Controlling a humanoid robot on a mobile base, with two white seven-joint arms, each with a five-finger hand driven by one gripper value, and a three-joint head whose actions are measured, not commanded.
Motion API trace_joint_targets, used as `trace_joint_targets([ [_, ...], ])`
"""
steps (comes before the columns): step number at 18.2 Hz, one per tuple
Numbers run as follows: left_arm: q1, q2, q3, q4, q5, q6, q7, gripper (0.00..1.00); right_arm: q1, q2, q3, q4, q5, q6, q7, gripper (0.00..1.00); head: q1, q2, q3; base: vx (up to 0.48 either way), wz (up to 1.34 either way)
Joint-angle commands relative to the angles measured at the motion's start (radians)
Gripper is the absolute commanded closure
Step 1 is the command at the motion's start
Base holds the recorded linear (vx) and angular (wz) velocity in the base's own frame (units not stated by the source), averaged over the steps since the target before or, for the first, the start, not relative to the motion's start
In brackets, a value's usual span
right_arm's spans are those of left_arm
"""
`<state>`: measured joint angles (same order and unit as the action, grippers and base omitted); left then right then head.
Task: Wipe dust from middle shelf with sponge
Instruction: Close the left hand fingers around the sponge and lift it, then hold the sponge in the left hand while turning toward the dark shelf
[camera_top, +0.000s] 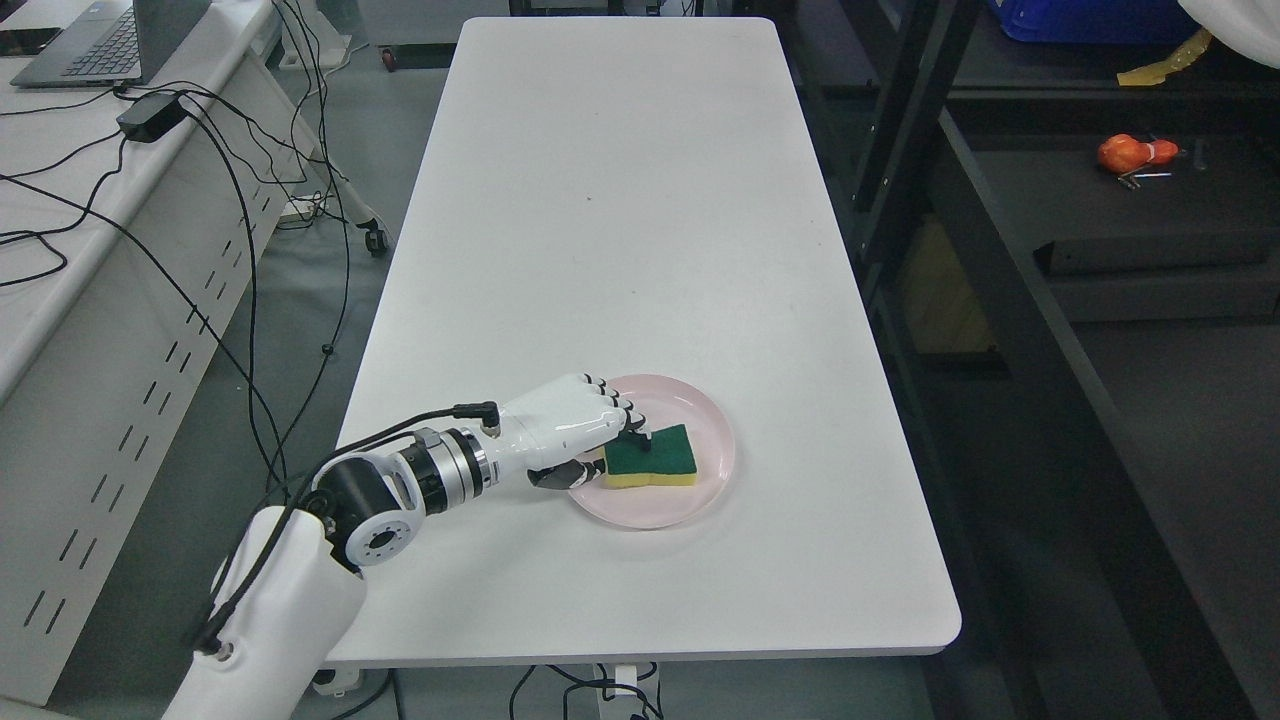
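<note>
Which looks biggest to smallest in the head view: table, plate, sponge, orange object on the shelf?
1. Table
2. Plate
3. Sponge
4. Orange object, though it sits farther from the camera, so its true size against the sponge is unsure.

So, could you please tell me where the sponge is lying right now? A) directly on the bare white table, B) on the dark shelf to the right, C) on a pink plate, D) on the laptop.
C: the sponge lies on the pink plate, with the left hand at its edge.
</note>
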<state>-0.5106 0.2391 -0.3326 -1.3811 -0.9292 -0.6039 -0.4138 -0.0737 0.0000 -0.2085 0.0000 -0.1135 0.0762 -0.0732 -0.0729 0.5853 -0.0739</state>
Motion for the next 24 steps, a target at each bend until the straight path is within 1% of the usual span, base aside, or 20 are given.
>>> trace_joint_targets([
  [1,0.053,-0.021,0.193,0.016,0.087,-0.092,0.0,0.9,0.0,-0.017,0.0,-0.017,0.0,0.001,0.0,0.0,0.0,0.0,0.0,0.0,0.0],
  [3,0.055,-0.023,0.243,0.016,0.125,-0.111,0.0,0.97,0.0,-0.017,0.0,-0.017,0.0,0.001,0.0,0.0,0.0,0.0,0.0,0.0,0.0],
  [5,0.053,-0.023,0.283,0.016,0.162,-0.112,0.0,1.0,0.0,-0.017,0.0,-0.017,0.0,0.001,0.0,0.0,0.0,0.0,0.0,0.0,0.0],
  [8,0.053,-0.018,0.319,0.008,0.216,-0.117,0.0,1.0,0.0,-0.017,0.0,-0.017,0.0,0.001,0.0,0.0,0.0,0.0,0.0,0.0,0.0],
  [9,0.052,-0.018,0.329,0.001,0.236,-0.137,0.0,1.0,0.0,-0.017,0.0,-0.017,0.0,0.001,0.0,0.0,0.0,0.0,0.0,0.0,0.0],
  [10,0.052,-0.023,0.337,-0.015,0.253,-0.178,0.001,1.0,0.0,-0.017,0.0,-0.017,0.0,0.001,0.0,0.0,0.0,0.0,0.0,0.0,0.0],
  [12,0.046,-0.027,0.351,-0.05,0.262,-0.182,0.004,1.0,0.0,-0.017,0.0,-0.017,0.0,0.001,0.0,0.0,0.0,0.0,0.0,0.0,0.0],
  [14,0.044,-0.076,0.354,-0.076,0.282,-0.182,0.004,1.0,0.0,-0.017,0.0,-0.017,0.0,0.001,0.0,0.0,0.0,0.0,0.0,0.0,0.0],
  [15,0.052,-0.12,0.356,-0.099,0.282,-0.182,0.003,1.0,0.0,-0.017,0.0,-0.017,0.0,0.001,0.0,0.0,0.0,0.0,0.0,0.0,0.0],
  [16,0.055,-0.133,0.356,-0.114,0.282,-0.182,0.001,1.0,0.0,-0.017,0.0,-0.017,0.0,0.001,0.0,0.0,0.0,0.0,0.0,0.0,0.0],
  [24,0.09,-0.155,0.353,-0.128,0.282,-0.182,0.001,1.0,0.0,-0.017,0.0,-0.017,0.0,0.001,0.0,0.0,0.0,0.0,0.0,0.0,0.0],
])
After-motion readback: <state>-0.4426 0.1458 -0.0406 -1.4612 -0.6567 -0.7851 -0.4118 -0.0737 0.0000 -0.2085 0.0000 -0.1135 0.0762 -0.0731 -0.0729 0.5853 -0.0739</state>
